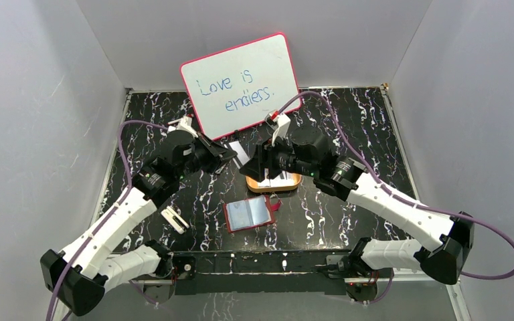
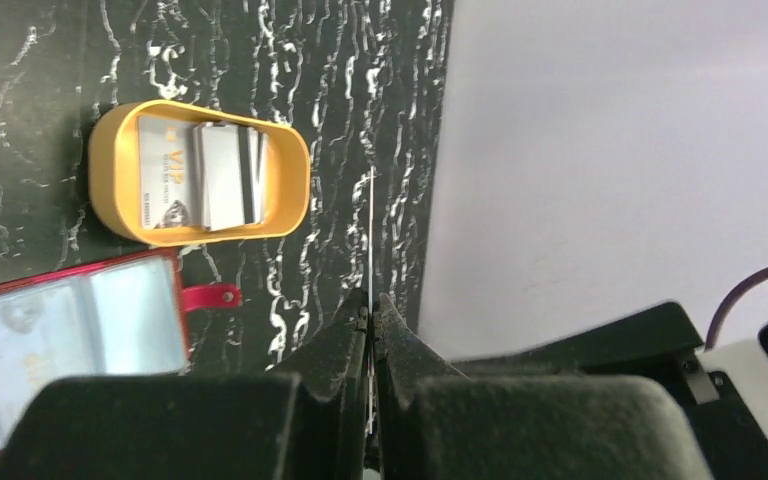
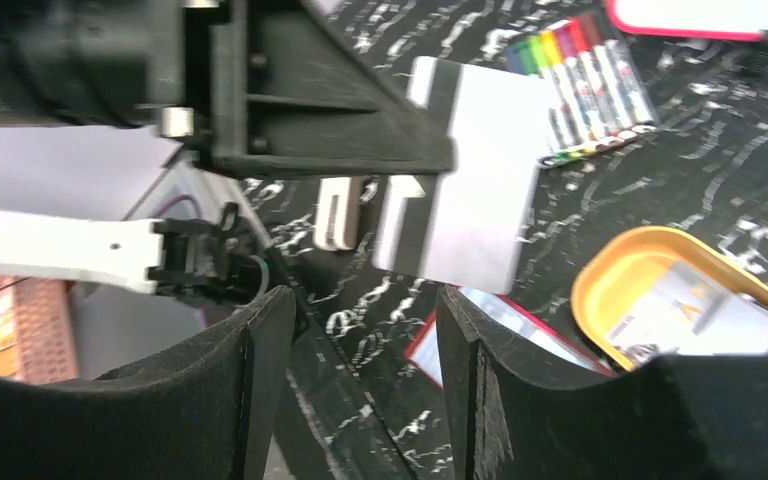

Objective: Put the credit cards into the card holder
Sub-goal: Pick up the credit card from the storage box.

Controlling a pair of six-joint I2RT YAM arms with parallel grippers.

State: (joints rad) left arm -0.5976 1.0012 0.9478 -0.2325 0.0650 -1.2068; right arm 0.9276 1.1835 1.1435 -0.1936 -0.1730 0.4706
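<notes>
My left gripper (image 2: 371,305) is shut on a credit card (image 2: 371,230), which shows edge-on between its fingers. In the right wrist view the same pale grey card (image 3: 470,175) with a dark stripe hangs from the left gripper's black fingers (image 3: 340,110). My right gripper (image 3: 365,300) stands open just below that card and holds nothing. More credit cards (image 2: 205,175) lie in the orange tray (image 2: 295,165). The dark-red card holder (image 1: 249,214) lies open on the table in front of the tray, its clear sleeves up. Both grippers (image 1: 231,152) (image 1: 254,164) meet above the tray's left end.
A whiteboard (image 1: 241,83) leans against the back wall. A set of colour markers (image 3: 585,85) lies near it. A small white object (image 1: 174,219) rests on the table beside the left arm. Grey walls close in both sides.
</notes>
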